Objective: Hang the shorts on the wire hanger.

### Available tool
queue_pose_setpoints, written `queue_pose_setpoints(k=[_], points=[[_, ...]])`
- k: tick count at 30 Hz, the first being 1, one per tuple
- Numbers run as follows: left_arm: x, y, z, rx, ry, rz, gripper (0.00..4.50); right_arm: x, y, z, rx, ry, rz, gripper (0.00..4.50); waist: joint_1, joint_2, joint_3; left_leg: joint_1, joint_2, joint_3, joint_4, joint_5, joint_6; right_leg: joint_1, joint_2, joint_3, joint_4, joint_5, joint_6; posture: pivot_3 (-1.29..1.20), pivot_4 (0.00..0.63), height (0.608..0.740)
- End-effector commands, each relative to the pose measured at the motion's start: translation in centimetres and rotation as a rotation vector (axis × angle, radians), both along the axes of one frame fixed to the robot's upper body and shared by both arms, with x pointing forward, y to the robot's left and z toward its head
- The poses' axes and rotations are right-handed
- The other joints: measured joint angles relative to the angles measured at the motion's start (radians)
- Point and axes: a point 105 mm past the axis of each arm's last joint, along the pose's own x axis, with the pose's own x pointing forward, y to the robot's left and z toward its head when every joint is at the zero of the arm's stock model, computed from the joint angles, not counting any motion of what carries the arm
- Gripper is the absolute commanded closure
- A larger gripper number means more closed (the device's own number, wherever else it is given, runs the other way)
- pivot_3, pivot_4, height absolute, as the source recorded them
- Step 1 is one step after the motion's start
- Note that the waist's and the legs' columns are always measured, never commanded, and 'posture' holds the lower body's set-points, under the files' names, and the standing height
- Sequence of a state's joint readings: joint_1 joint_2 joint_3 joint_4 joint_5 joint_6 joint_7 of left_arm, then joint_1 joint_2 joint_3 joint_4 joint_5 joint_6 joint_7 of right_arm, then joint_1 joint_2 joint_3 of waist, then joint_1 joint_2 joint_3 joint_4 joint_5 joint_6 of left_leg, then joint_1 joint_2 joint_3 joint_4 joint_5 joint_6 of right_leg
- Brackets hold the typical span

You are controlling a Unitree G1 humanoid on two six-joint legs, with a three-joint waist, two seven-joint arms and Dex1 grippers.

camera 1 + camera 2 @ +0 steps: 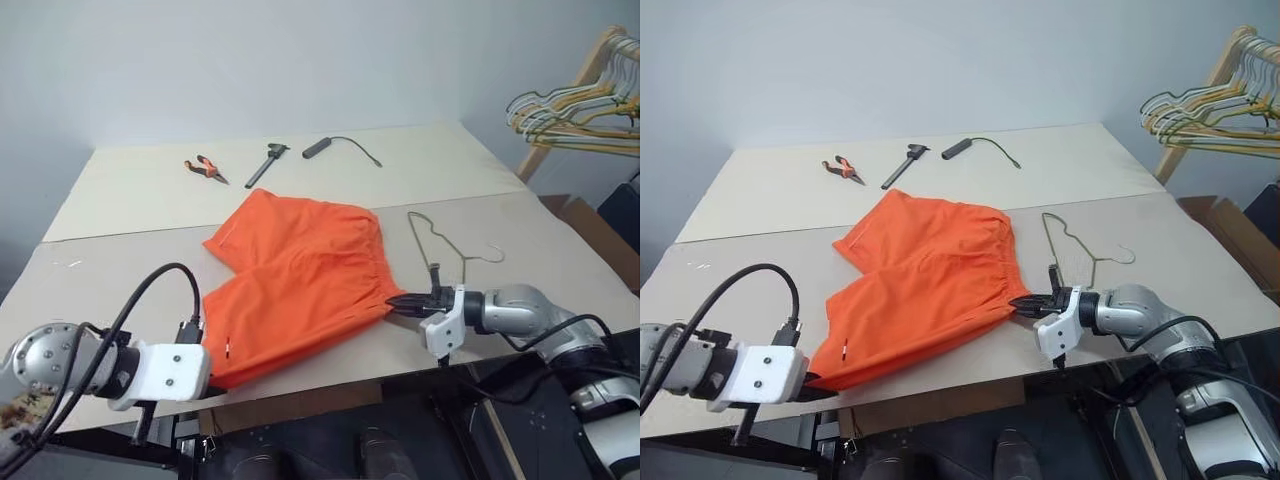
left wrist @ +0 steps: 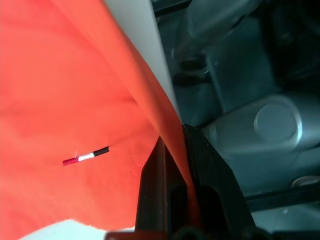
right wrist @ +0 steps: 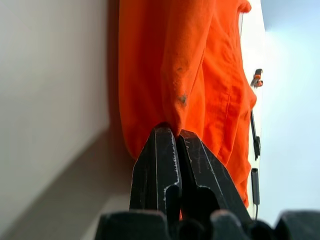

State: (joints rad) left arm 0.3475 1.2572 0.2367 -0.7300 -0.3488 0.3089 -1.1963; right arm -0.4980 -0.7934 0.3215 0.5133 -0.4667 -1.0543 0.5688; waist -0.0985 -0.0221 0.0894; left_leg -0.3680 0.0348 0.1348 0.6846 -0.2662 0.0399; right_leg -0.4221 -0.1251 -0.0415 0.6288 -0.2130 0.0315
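I am gripping the shorts (image 1: 290, 290) on the desk (image 1: 560, 250) with both end effectors: left (image 1: 205, 385) clamping the leg hem, right (image 1: 408, 304) clamping the waistband. The wire hanger (image 1: 445, 245) is lying at one o'clock from my nearer right end effector, its long axis running away from me.

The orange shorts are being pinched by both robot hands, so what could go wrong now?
1. The left gripper pinches only the thin edge of the shorts, right at the table edge; the fabric might slip out.
2. The right gripper also grips just a small fold at the waistband, so a pull could lose it.
3. The wire hanger lies loose beside the shorts; dragging the cloth could knock it away.
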Motion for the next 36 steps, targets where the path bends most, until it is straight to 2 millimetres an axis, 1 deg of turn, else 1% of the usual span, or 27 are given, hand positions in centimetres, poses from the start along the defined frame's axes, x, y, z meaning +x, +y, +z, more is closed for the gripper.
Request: queue_pose_setpoints(k=[1, 3, 5, 6, 7, 8, 12, 14, 16, 17, 18, 19, 20, 21, 24, 26, 28, 31, 33, 36], points=[[-0.2, 0.5, 0.4, 0.03, -0.012, -0.007, 4.44, 0.3, -1.5, 1.1, 0.003, -0.039, -0.05, 4.5, -0.001, 0.001, 0.002, 0.0, 0.0, 0.0, 0.0, 0.0, 0.0, 0.0, 0.0, 0.0, 0.0, 0.0, 0.0, -0.14, 0.112, 0.74], [0.0, 0.7, 0.4, 0.037, -0.023, -0.009, 4.44, 0.0, -1.6, 0.9, 0.012, -0.017, -0.053, 4.5, 0.0, 0.002, 0.004, 0.0, 0.0, 0.0, 0.0, -0.001, 0.001, 0.0, 0.0, 0.001, 0.0, 0.0, 0.0, -0.14, 0.111, 0.74], [0.1, 0.8, 0.4, 0.031, -0.026, -0.017, 4.5, -0.6, -1.6, 0.9, 0.02, 0.024, -0.051, 3.96, 0.001, 0.002, 0.005, 0.0, 0.0, 0.0, 0.0, -0.004, 0.006, 0.0, 0.0, 0.001, 0.0, 0.0, 0.0, -0.14, 0.111, 0.74], [0.1, 0.7, 0.4, 0.023, -0.027, -0.023, 4.04, -1.0, -1.7, 0.9, 0.019, 0.038, -0.046, 3.71, 0.002, 0.002, 0.006, 0.0, 0.0, 0.0, 0.0, -0.004, 0.007, 0.0, 0.0, 0.001, -0.001, 0.0, 0.0, -0.14, 0.11, 0.74], [0.0, 0.8, 0.5, 0.017, -0.017, -0.031, 3.84, -1.3, -1.7, 1.0, 0.022, 0.052, -0.04, 3.4, 0.003, 0.002, 0.007, 0.0, 0.0, 0.0, 0.0, -0.004, 0.007, 0.001, 0.0, 0.001, -0.001, 0.0, -0.001, -0.14, 0.109, 0.74], [-0.2, 0.9, 0.6, 0.015, -0.005, -0.044, 3.54, -1.7, -1.8, 1.0, 0.022, 0.067, -0.038, 3.04, 0.003, 0.002, 0.007, 0.0, 0.0, 0.0, 0.0, -0.005, 0.007, 0.001, 0.0, 0.001, -0.001, 0.001, -0.001, -0.14, 0.107, 0.74], [-0.6, 1.0, 1.7, -0.039, 0.008, -0.077, 2.22, -3.0, -2.9, 1.4, 0.019, 0.119, -0.067, 1.63, 0.002, 0.001, 0.01, 0.0, 0.001, 0.0, 0.0, -0.005, 0.008, 0.0, 0.0, 0.0, -0.001, 0.001, -0.001, -0.13, 0.104, 0.74], [-0.6, 1.3, 2.5, -0.078, 0.016, -0.09, 1.52, -3.3, -3.7, 1.9, 0.057, 0.148, -0.123, 0.87, 0.002, 0.001, 0.011, 0.0, 0.001, 0.001, 0.0, -0.005, 0.008, 0.0, 0.0, 0.001, -0.001, 0.0, -0.001, -0.13, 0.103, 0.74], [-0.4, 1.8, 3.6, -0.122, 0.006, -0.089, 0.84, -3.4, -4.6, 2.9, 0.138, 0.185, -0.218, 0.13, 0.002, 0.002, 0.012, 0.0, 0.001, 0.001, 0.0, -0.005, 0.008, 0.0, 0.0, 0.001, -0.001, 0.0, 0.0, -0.12, 0.103, 0.74], [0.3, 2.0, 4.3, -0.164, -0.019, -0.064, 0.53, -3.1, -5.4, 3.8, 0.222, 0.23, -0.314, 0.0, 0.003, 0.002, 0.012, 0.0, 0.001, 0.001, 0.0, -0.005, 0.008, 0.0, 0.0, 0.001, -0.001, 0.0, 0.0, -0.12, 0.102, 0.74], [1.2, 2.0, 5.1, -0.225, -0.055, -0.023, 0.19, -2.8, -6.3, 4.7, 0.317, 0.281, -0.419, 0.0, 0.007, 0.002, 0.012, 0.0, 0.001, 0.001, 0.0, -0.005, 0.008, 0.0, 0.0, 0.001, -0.001, 0.0, 0.0, -0.12, 0.101, 0.74], [2.2, 1.8, 5.8, -0.295, -0.094, 0.025, 0.05, -2.4, -7.1, 5.3, 0.406, 0.358, -0.529, 0.0, 0.012, 0.002, 0.012, 0.0, 0.002, 0.0, 0.0, -0.005, 0.008, 0.0, 0.0, 0.001, -0.001, 0.0, 0.0, -0.13, 0.099, 0.74], [2.9, 1.6, 6.3, -0.341, -0.117, 0.057, 0.05, -2.3, -7.5, 5.5, 0.458, 0.42, -0.599, 0.0, 0.015, 0.002, 0.012, 0.0, 0.002, 0.0, 0.0, -0.005, 0.008, 0.001, 0.0, 0.0, -0.001, 0.0, 0.0, -0.13, 0.099, 0.74], [3.8, 1.1, 7.1, -0.426, -0.138, 0.101, 0.05, -1.9, -8.1, 5.8, 0.517, 0.465, -0.689, 0.0, 0.018, 0.002, 0.012, 0.0, 0.002, 0.0, 0.0, -0.005, 0.008, 0.001, 0.0, 0.001, -0.001, 0.0, 0.0, -0.13, 0.096, 0.74], [5.8, -0.2, 8.8, -0.608, -0.168, 0.163, 0.05, -1.0, -9.6, 6.0, 0.604, 0.55, -0.898, 0.0, 0.021, 0.0, 0.012, 0.0, 0.001, 0.0, 0.0, -0.006, 0.009, 0.001, 0.0, 0.002, -0.002, 0.001, 0.001, -0.15, 0.09, 0.74], [6.6, -1.2, 9.6, -0.688, -0.166, 0.167, 0.05, 0.0, -10.6, 5.4, 0.654, 0.609, -1.067, 0.0, 0.02, -0.002, 0.011, -0.001, 0.001, 0.0, 0.0, -0.006, 0.009, 0.0, 0.0, 0.001, -0.002, 0.005, 0.001, -0.16, 0.086, 0.74], [7.2, -2.0, 10.0, -0.735, -0.154, 0.159, 0.05, 0.5, -11.3, 4.6, 0.651, 0.663, -1.207, 0.0, 0.019, -0.002, 0.011, -0.002, 0.001, 0.0, 0.0, -0.006, 0.009, 0.0, 0.001, 0.002, -0.003, 0.009, -0.001, -0.17, 0.081, 0.74], [7.6, -2.8, 10.3, -0.768, -0.137, 0.138, 0.05, 0.9, -11.4, 3.7, 0.634, 0.737, -1.306, 0.0, 0.016, -0.002, 0.011, -0.003, -0.001, 0.0, 0.0, -0.006, 0.009, -0.001, 0.001, 0.001, -0.004, 0.009, -0.001, -0.18, 0.077, 0.74], [7.9, -3.2, 10.4, -0.786, -0.132, 0.118, 0.05, 1.5, -11.1, 2.5, 0.628, 0.79, -1.351, 0.0, 0.008, -0.002, 0.011, -0.004, -0.001, 0.0, 0.0, -0.007, 0.009, -0.002, 0.002, 0.001, -0.005, 0.009, 0.0, -0.19, 0.069, 0.74], [8.0, -3.6, 10.4, -0.79, -0.122, 0.094, 0.05, 2.3, -10.8, 0.8, 0.585, 0.819, -1.425, 0.0, -0.005, -0.003, 0.01, -0.005, -0.002, 0.0, 0.0, -0.007, 0.009, -0.002, 0.003, 0.001, -0.006, 0.009, 0.0, -0.19, 0.066, 0.74]])
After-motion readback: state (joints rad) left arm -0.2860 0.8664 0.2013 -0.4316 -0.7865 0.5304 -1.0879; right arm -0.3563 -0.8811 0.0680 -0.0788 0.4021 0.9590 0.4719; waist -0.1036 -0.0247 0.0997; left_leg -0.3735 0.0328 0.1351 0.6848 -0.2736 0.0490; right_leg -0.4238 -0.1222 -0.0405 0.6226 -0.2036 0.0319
